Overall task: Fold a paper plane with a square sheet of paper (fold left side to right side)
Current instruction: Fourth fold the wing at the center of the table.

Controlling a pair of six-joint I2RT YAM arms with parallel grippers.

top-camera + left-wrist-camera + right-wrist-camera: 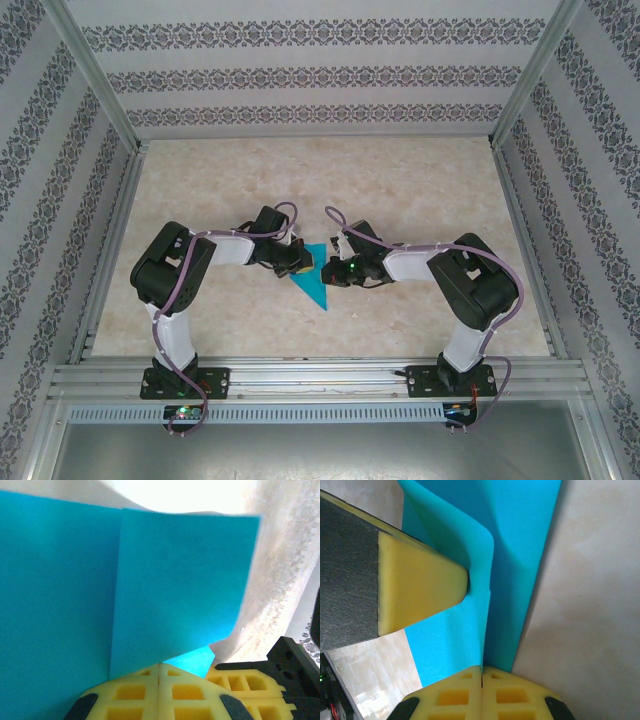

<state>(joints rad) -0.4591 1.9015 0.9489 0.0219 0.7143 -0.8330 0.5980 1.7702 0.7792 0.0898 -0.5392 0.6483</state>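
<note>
The square sheet of paper (315, 284) is teal-blue and lies mid-table between my two grippers, showing as a pointed triangle from above. My left gripper (300, 262) is at its left edge and my right gripper (335, 268) at its right. In the left wrist view the sheet (175, 580) has one flap folded over another, and my left gripper (159, 666) is shut on its lower edge. In the right wrist view the sheet (520, 555) rises in a ridge that runs into my shut right gripper (481, 669). A yellow left finger (420, 590) presses the paper there.
The beige marbled table (320, 190) is boxed in by patterned walls and aluminium posts. A metal rail (320, 378) runs along the near edge by the arm bases. A yellow finger of the right gripper (240, 680) sits close beside my left jaws.
</note>
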